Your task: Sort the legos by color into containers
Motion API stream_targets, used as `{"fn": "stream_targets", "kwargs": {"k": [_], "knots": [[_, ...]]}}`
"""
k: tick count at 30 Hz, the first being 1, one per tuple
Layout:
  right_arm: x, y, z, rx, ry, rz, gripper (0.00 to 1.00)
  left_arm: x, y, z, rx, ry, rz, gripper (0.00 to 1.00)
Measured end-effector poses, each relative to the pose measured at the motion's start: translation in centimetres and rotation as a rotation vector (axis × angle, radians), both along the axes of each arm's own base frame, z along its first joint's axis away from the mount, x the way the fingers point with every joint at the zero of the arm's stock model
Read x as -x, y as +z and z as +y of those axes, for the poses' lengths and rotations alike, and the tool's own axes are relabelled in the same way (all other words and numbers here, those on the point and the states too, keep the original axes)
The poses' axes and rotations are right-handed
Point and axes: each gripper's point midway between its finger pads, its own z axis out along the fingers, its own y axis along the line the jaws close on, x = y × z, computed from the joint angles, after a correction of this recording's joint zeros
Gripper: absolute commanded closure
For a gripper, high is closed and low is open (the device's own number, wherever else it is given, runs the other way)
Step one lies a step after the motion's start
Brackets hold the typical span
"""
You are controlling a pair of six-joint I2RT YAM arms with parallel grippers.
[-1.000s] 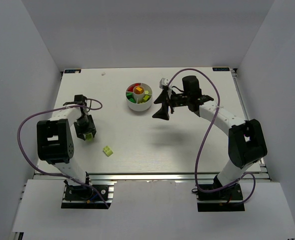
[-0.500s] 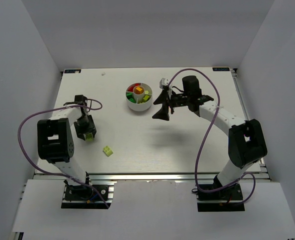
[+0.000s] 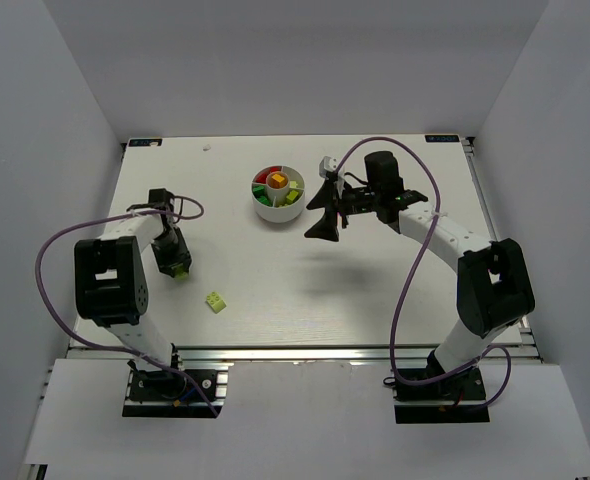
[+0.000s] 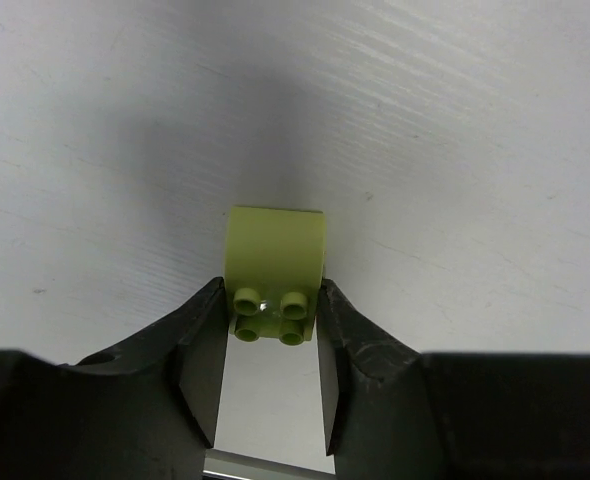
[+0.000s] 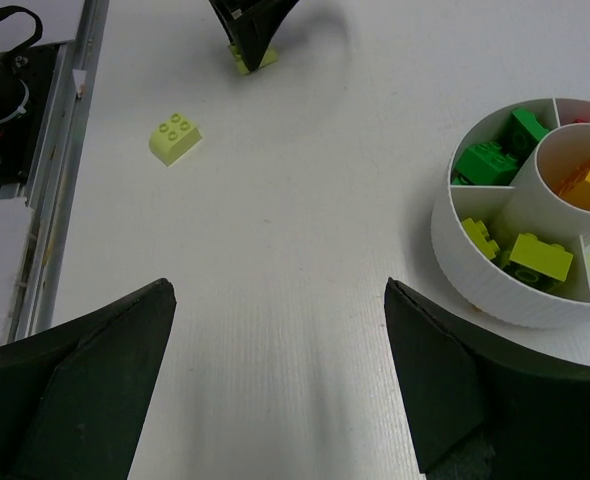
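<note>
One lime lego point(image 4: 273, 250) sits clamped (both sides) inside left hand point(image 4: 271, 300).

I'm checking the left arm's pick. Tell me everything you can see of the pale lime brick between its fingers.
The pale lime brick is a small piece of smooth plastic, with four round studs in a square on top and a plain face curving away from them. It sits on the white table, towards the left side in the overhead view. The left gripper straddles it. Its dark fingers meet the brick's two opposite sides beside the studs, with no gap showing. Nothing else touches it.
</note>
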Motion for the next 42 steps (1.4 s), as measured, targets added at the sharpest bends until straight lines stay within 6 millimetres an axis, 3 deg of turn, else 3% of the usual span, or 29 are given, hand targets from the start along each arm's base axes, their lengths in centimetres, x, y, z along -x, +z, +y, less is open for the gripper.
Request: {"fn": "stream_targets", "kwargs": {"k": [3,6,10,12,15,19,22,27,34,42], "knots": [[0.1,-0.3,0.2,0.015,-0.01,0.009,0.1,-0.8,0.7,-1.0,0.056,0.027,-0.049,0.81],[0.4,-0.9,0.8,0.052,-0.048,0.051,0.16,-2.4,3.0,-3.2,0.179,0.074,-0.173,0.82],[1.5,-0.8,2.6,0.08,-0.115,0.178,0.39,-5.0,8.6,-7.2,0.426,0.173,-0.448,0.83],[1.9,-0.5,3.5,0.085,-0.159,0.253,0.44,-5.4,11.2,-9.2,0.557,0.228,-0.554,0.84],[2.5,0.2,4.9,0.077,-0.223,0.373,0.44,-5.5,13.5,-12.9,0.741,0.289,-0.614,0.84],[1.8,1.1,6.5,0.063,-0.305,0.484,0.38,-5.0,14.0,-18.1,0.903,0.337,-0.546,0.86],[0.9,1.9,7.8,0.046,-0.349,0.527,0.33,-4.8,14.3,-20.5,0.97,0.384,-0.496,0.87],[0.5,2.3,8.7,0.04,-0.409,0.561,0.31,-5.4,15.4,-22.1,1.049,0.488,-0.477,0.88],[0.4,1.5,8.8,0.066,-0.456,0.575,0.33,-6.5,17.0,-22.5,1.146,0.603,-0.495,0.87],[-0.3,-0.7,9.3,0.103,-0.491,0.577,0.36,-6.2,17.1,-23.5,1.22,0.67,-0.467,0.87]]}}
